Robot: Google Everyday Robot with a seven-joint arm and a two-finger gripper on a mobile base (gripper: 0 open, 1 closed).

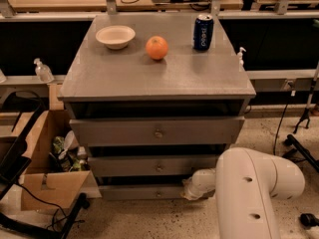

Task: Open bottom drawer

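Bottom drawer sits lowest in the bench, looking nearly shut. The end effector is down at its right end; whether it's open or gripping, I can't tell. It's stiff wood and likely slides heavily. The small, slick knob is the place to grab.

Jaws at bottom drawer; box leftward

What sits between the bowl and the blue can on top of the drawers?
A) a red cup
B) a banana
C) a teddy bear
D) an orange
D: an orange sits between the white bowl and the blue can; the gripper is down by the bottom drawer.
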